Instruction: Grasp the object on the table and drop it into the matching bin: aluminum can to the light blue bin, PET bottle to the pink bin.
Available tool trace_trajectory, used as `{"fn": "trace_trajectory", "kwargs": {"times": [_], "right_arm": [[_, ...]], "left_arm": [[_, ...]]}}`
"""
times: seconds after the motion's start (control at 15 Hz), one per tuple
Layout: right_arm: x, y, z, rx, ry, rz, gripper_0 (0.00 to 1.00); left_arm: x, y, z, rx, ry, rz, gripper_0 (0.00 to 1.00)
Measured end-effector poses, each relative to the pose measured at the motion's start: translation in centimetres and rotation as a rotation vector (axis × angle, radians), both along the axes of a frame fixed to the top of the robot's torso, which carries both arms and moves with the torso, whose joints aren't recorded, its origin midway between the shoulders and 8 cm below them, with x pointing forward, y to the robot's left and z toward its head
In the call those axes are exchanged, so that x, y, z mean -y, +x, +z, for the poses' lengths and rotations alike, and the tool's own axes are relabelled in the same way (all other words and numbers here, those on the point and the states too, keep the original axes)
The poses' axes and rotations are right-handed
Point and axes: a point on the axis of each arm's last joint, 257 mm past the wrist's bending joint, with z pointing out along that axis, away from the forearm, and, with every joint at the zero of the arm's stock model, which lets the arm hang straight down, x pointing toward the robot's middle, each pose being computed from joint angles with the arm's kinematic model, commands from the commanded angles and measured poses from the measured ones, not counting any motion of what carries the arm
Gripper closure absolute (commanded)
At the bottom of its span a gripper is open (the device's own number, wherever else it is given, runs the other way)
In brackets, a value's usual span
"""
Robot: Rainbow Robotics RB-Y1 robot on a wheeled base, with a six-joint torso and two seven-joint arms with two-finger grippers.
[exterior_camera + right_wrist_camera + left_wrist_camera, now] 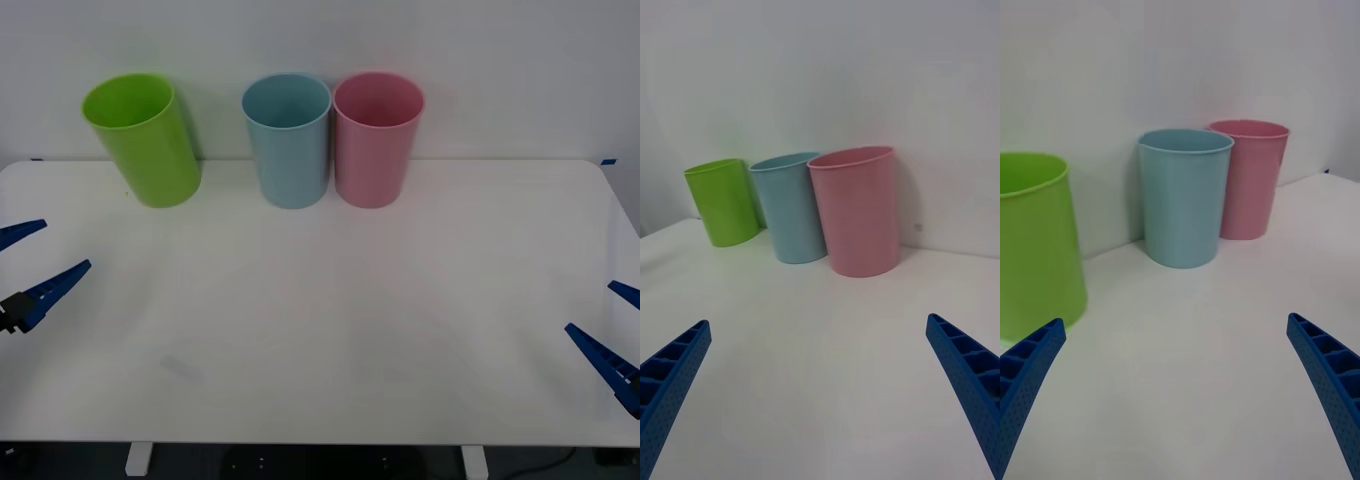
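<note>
The light blue bin (290,150) stands upright at the back of the white table (320,340), and the pink bin (375,150) touches it on its right side. Both also appear in the wrist views: light blue bin (794,214) (1184,202), pink bin (861,214) (1251,184). The object, an aluminum can or PET bottle, is out of view. My left gripper (66,243) (1176,320) hovers open at the table's left edge. At the right edge my right gripper (590,306) (817,321) is open too. Neither holds anything.
A lime green bin (150,150) (721,202) (1034,247) stands at the back left, apart from the blue one. A white wall rises right behind the bins. A wide stretch of bare tabletop lies between the grippers and the bins.
</note>
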Motion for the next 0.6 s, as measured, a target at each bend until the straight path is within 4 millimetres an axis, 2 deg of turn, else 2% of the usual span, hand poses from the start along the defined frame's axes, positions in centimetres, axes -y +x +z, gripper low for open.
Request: {"fn": "trace_trajectory", "kwargs": {"times": [0.27, 0.6], "right_arm": [[0.0, 0.0, 0.0, 0.000, 0.000, 0.000, 0.00], [0.0, 0.0, 0.0, 0.000, 0.000, 0.000, 0.00]], "left_arm": [[-1.2, -2.5, -0.8, -0.009, 0.015, -0.007, 0.00], [-1.1, -3.3, -1.4, -0.019, 0.010, -0.013, 0.00]]}}
